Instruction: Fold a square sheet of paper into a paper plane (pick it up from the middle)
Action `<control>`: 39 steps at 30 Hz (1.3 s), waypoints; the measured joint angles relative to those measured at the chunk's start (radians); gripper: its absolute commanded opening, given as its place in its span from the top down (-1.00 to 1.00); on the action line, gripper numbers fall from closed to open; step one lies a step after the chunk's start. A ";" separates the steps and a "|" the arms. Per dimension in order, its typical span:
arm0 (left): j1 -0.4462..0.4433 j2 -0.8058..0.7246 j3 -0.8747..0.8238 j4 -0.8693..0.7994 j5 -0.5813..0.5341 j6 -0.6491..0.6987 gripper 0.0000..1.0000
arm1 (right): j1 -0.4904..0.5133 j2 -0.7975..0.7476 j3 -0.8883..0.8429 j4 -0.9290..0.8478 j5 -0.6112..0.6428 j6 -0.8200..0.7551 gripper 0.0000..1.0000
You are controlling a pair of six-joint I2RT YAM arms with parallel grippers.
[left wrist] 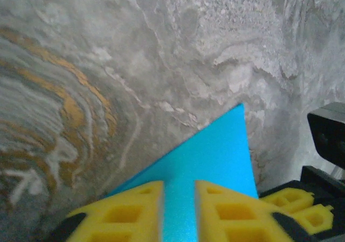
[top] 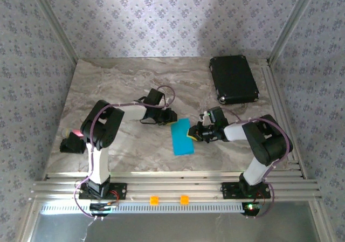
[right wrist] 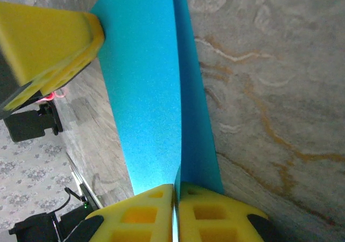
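Overhead view of a marble table (top: 129, 85), with a folded bright blue sheet of paper (top: 181, 138) lying flat near the middle as a narrow strip, between two robot arms. At the strip's far end, left gripper (left wrist: 179, 193), yellow jaws a little apart, set over the paper with blue visible in the gap and nothing clamped. At the strip's right edge, right gripper (right wrist: 176, 196), yellow jaws pressed together on a raised flap along the fold line. Black case (top: 233, 79) well apart at the far right of the table. Risks from here, as a judgement: sliding or swinging of the strip if pulled by the right gripper with the far end unpinned; a crooked crease or a tear from so small a pinch on thin paper; slipping of the flap out of the pinch; bumping of the two grippers, close together across the narrow strip.
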 measured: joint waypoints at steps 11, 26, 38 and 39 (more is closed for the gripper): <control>-0.026 -0.262 -0.079 -0.032 -0.020 0.050 0.31 | -0.011 0.011 0.025 0.011 -0.008 0.002 0.54; -0.069 -0.433 -0.288 0.029 -0.099 0.045 0.35 | -0.016 0.050 0.072 0.006 -0.067 -0.044 0.55; -0.087 -0.452 -0.324 0.060 -0.132 0.043 0.34 | 0.014 0.050 0.085 -0.011 -0.053 -0.055 0.90; -0.094 -0.461 -0.331 0.062 -0.145 0.047 0.34 | 0.015 0.050 0.087 -0.019 -0.049 -0.052 0.92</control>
